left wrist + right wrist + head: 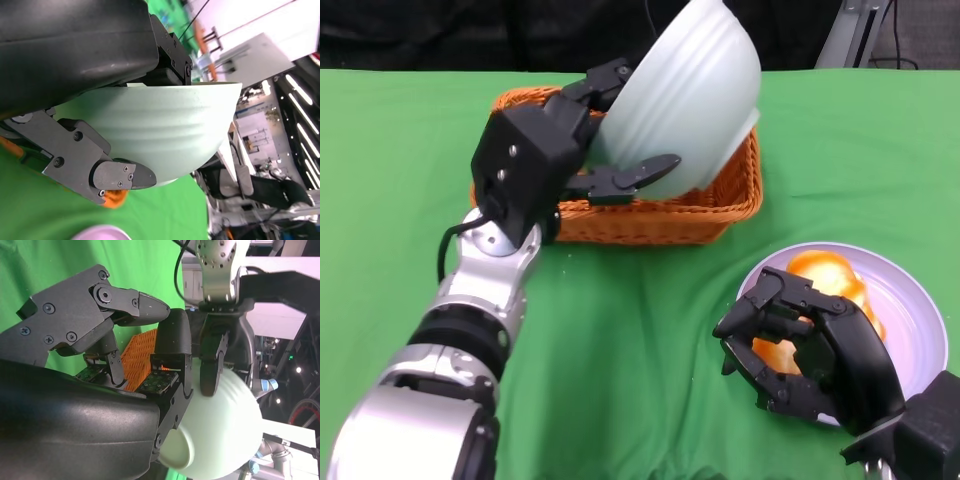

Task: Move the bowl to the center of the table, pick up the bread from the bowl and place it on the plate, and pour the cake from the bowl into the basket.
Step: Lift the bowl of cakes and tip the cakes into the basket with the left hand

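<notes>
My left hand [535,160] grips the pale green bowl [685,100] by its rim and holds it steeply tipped over the orange wicker basket [650,215]. The bowl's underside faces me, so its inside and any cake are hidden. In the left wrist view the bowl [165,135] sits between the fingers [120,175] of that hand. The golden bread [825,275] lies on the lilac plate [910,310] at the lower right. My right hand [810,350] hovers over the plate's left part with loosely curled fingers, their tips together; the right wrist view shows nothing between its fingers [145,307].
A green cloth [650,340] covers the table. The basket stands at the back centre, the plate close to the front right. Beyond the table's far edge are dark equipment and a metal stand [855,30].
</notes>
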Available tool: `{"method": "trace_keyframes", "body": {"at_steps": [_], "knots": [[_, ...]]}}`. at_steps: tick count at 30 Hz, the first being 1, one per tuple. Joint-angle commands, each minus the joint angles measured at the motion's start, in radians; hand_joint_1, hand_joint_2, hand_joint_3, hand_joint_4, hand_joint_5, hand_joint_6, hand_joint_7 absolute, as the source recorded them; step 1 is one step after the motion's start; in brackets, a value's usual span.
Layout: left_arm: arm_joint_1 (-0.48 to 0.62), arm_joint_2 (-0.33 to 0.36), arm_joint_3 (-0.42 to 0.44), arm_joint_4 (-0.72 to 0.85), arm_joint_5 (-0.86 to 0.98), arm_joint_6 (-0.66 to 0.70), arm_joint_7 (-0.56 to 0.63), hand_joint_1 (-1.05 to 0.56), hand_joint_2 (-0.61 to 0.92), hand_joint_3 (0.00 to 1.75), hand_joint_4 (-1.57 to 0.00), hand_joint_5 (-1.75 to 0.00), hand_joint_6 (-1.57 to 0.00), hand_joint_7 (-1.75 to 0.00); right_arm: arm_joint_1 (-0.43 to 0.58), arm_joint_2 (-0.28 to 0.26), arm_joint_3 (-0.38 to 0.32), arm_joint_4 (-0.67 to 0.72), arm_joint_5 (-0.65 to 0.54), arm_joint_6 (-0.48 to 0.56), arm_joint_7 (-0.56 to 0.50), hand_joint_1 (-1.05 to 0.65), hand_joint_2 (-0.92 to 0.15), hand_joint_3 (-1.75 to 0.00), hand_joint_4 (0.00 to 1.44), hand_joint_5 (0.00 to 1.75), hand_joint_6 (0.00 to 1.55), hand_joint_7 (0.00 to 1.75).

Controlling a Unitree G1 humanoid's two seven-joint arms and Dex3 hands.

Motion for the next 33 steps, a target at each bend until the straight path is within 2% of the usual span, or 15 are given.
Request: {"method": "trace_keyframes", "body": {"at_steps": [1,4,10,12,14,16,21,29,33], "knots": [[-0.041,0.004,0.026,-0.007,-0.019,0.002,-0.014,-0.14,0.92,0.57,-0.68,-1.75,-0.57,-1.58,-0.009,-0.009,-0.012,0.009,0.007,-0.018,0.004,-0.22,-0.65,-0.68,0.68,1.56,0.68,1.22],[-0.070,-0.046,0.114,0.008,-0.129,0.119,-0.088,-0.14,0.90,0.58,-0.64,-1.75,-0.56,-1.60,-0.010,-0.006,-0.010,0.019,-0.016,-0.032,-0.011,-0.23,-0.66,-0.68,0.69,1.56,0.69,1.23],[-0.074,-0.053,0.138,0.002,-0.143,0.149,-0.111,-0.14,0.89,0.60,-0.64,-1.75,-0.56,-1.61,-0.011,-0.004,-0.011,0.025,-0.023,-0.039,-0.015,-0.23,-0.66,-0.68,0.70,1.55,0.69,1.23],[-0.110,-0.078,0.222,0.015,-0.247,0.272,-0.154,-0.14,0.86,0.66,-0.68,-1.75,-0.61,-1.57,-0.016,0.000,-0.011,0.034,-0.017,-0.040,-0.010,-0.22,-0.66,-0.68,0.69,1.54,0.68,1.22],[-0.126,-0.088,0.262,0.017,-0.293,0.335,-0.177,-0.13,0.84,0.70,-0.70,-1.75,-0.64,-1.55,-0.018,0.002,-0.010,0.039,-0.015,-0.041,-0.008,-0.21,-0.66,-0.68,0.69,1.54,0.68,1.21],[-0.126,-0.087,0.267,0.012,-0.295,0.347,-0.181,-0.13,0.83,0.72,-0.70,-1.75,-0.65,-1.55,-0.018,0.002,-0.011,0.041,-0.015,-0.042,-0.007,-0.21,-0.66,-0.68,0.68,1.54,0.68,1.21],[-0.144,-0.102,0.341,0.010,-0.385,0.435,-0.244,-0.10,0.83,0.78,-0.73,-1.75,-0.70,-1.51,-0.023,0.005,-0.012,0.059,-0.021,-0.048,-0.011,-0.19,-0.66,-0.70,0.69,1.55,0.68,1.21],[-0.175,-0.110,0.382,-0.008,-0.434,0.471,-0.279,-0.10,0.84,0.75,-0.71,-1.75,-0.72,-1.46,-0.027,0.003,-0.013,0.072,-0.012,-0.049,0.000,-0.20,-0.65,-0.70,0.67,1.56,0.68,1.22],[-0.195,-0.114,0.410,-0.016,-0.475,0.498,-0.309,-0.11,0.85,0.74,-0.68,-1.75,-0.70,-1.51,-0.033,0.004,-0.014,0.083,-0.014,-0.059,-0.003,-0.17,-0.59,-0.82,0.68,1.56,0.67,1.24]]}}
